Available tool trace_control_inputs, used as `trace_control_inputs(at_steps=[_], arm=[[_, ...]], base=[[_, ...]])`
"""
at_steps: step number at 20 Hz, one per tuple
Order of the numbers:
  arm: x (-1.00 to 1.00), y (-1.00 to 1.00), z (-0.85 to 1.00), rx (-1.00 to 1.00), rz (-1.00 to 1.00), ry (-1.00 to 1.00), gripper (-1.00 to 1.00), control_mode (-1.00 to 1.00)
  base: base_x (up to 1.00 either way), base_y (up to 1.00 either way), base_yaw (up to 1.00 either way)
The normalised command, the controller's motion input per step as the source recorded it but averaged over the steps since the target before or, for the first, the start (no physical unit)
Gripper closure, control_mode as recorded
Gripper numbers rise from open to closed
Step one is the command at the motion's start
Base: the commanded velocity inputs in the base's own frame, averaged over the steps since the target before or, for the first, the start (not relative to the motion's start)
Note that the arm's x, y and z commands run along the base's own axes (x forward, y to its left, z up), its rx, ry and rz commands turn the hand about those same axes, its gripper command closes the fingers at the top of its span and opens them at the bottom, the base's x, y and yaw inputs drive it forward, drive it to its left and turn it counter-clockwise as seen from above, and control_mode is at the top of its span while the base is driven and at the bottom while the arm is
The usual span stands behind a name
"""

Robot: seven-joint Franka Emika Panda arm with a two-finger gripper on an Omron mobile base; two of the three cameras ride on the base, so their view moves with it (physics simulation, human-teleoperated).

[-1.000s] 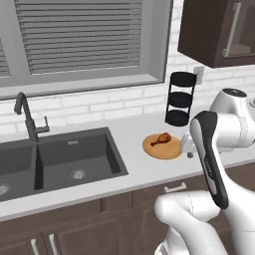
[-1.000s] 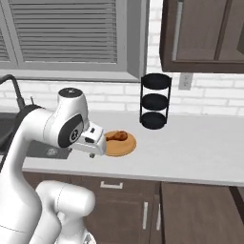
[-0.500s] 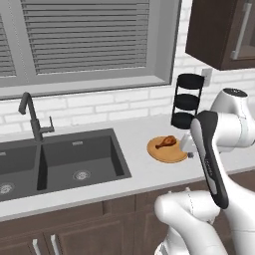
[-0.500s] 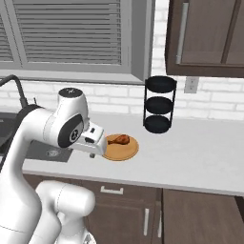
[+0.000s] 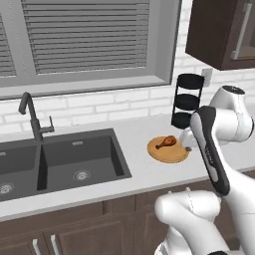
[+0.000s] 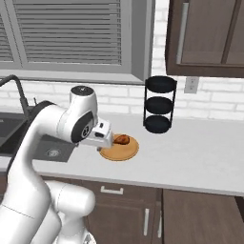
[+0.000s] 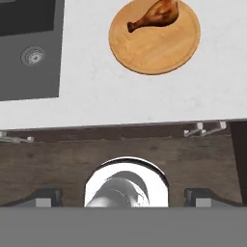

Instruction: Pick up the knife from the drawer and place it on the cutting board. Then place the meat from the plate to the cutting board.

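Observation:
The meat [image 7: 154, 15], a reddish-brown drumstick, lies on the round tan plate [image 7: 144, 53] on the white counter. They also show as the meat [image 5: 166, 143] on the plate [image 5: 172, 155], and as the meat [image 6: 122, 139] on the plate [image 6: 119, 152]. My gripper [image 6: 101, 147] hangs above the counter's front edge, just left of the plate, pointing down. In the hand view the gripper [image 7: 123, 197] is open, its fingertips [image 7: 200, 195] far apart with nothing between them. The knife and the cutting board are out of view. A closed drawer front with a handle [image 7: 205, 128] sits below the counter.
A double dark sink [image 5: 60, 162] with a black faucet [image 5: 31, 117] takes up the counter's left. A black three-tier rack [image 6: 159, 105] stands against the brick wall behind the plate. Dark wall cabinets [image 6: 205, 33] hang above. Bare counter [image 6: 200, 152] stretches right of the plate.
The whole picture has shifted slightly, so the base and its cameras have moved a little. The arm has moved a little toward the plate and the gripper stays open. The meat has not moved on the plate.

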Motion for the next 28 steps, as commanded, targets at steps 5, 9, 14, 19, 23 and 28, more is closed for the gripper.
trace_control_inputs(at_steps=[5, 9, 14, 19, 23, 28], arm=[[1.0, 0.38, -0.03, 0.0, -0.01, 0.0, -1.0, -1.0], [1.0, 0.19, -0.13, 0.0, -0.12, 0.01, -1.0, -1.0], [1.0, 0.0, -0.39, -0.02, -0.26, 0.1, -1.0, -1.0], [0.87, -0.02, -0.76, -0.05, -0.29, 0.19, -1.0, -1.0], [0.57, 0.0, -0.59, -0.01, -0.21, 0.06, -1.0, -1.0], [0.38, -0.08, -0.32, 0.01, -0.16, 0.02, -1.0, -1.0]], base=[[0.0, 0.0, 0.0], [0.0, 0.0, 0.0], [0.0, 0.0, 0.0], [0.0, 0.0, 0.0], [0.0, 0.0, 0.0], [0.0, 0.0, 0.0]])
